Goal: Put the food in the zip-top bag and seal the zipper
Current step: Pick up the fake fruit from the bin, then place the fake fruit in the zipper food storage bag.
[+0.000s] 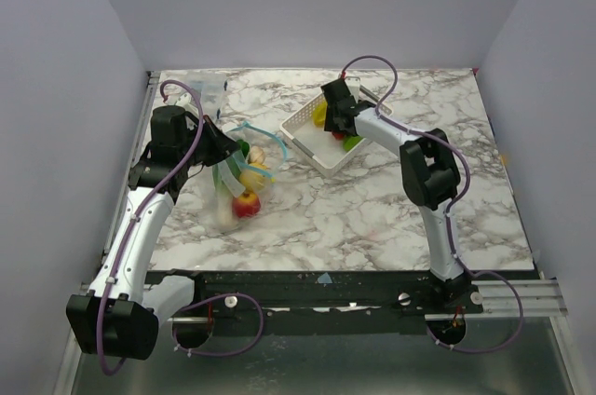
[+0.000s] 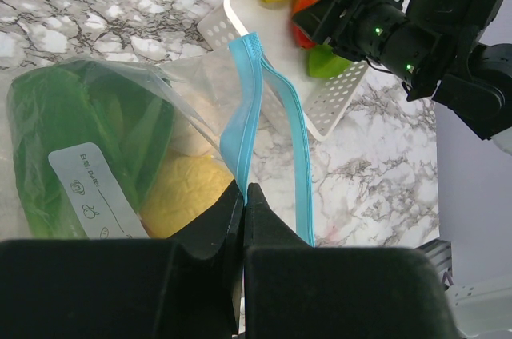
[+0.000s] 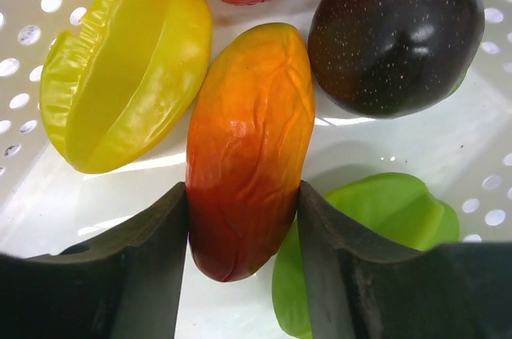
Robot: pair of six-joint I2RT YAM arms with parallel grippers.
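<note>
A marbled white-and-grey tabletop (image 1: 372, 218) sits inside pale grey walls. The zip-top bag (image 1: 244, 167) lies on its left side, part filled, with a red apple (image 1: 246, 205) and other food showing through the film. The white basket (image 1: 317, 155) stands to its right, further back.

The left tool (image 2: 244, 195) is clenched on the bag's mouth, the film and the blue-green zipper (image 2: 254, 99) pinched between its fingers. The right tool (image 3: 242, 195) is down in the basket, its fingers pressed against both flanks of an orange-red piece (image 3: 248, 139), grasping it across the narrow middle.

That piece looks light, rigid and glossy, so probably slippery. A hold across the waist, as here, seems sounder than one near the tapered ends. The bag is soft and crinkly and will likely sag, so the stiffer zipper strip is the sensible place to hold it.

The right wrist view alone shows the finger contact, and the neighbours crowding the piece: a yellow ridged piece (image 3: 120, 67), a dark plum (image 3: 396, 31), a green piece (image 3: 384, 211). The left wrist view shows the mouth gaping and the two zipper tracks apart. The top view gives the whole layout, with the gap between bag and basket.
</note>
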